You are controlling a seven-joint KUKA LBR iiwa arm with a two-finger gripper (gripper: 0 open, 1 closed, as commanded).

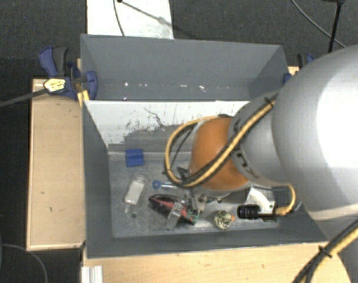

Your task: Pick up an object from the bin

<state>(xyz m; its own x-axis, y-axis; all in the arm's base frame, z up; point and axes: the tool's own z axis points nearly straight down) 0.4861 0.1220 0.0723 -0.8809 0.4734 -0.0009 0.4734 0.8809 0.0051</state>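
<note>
Robotics lab or test cell indicated. A grey metal bin (pixel 179 69) of small loose odds and ends (pixel 174 207) is set under a large industrial robot arm (pixel 326 134). Loose cables (pixel 17 98) are run across dark carpeted floor (pixel 37 16).

No legible text, labels, brands or numbers anywhere: nothing readable on the grey bin (pixel 96 175) or on the small loose items inside it.
</note>
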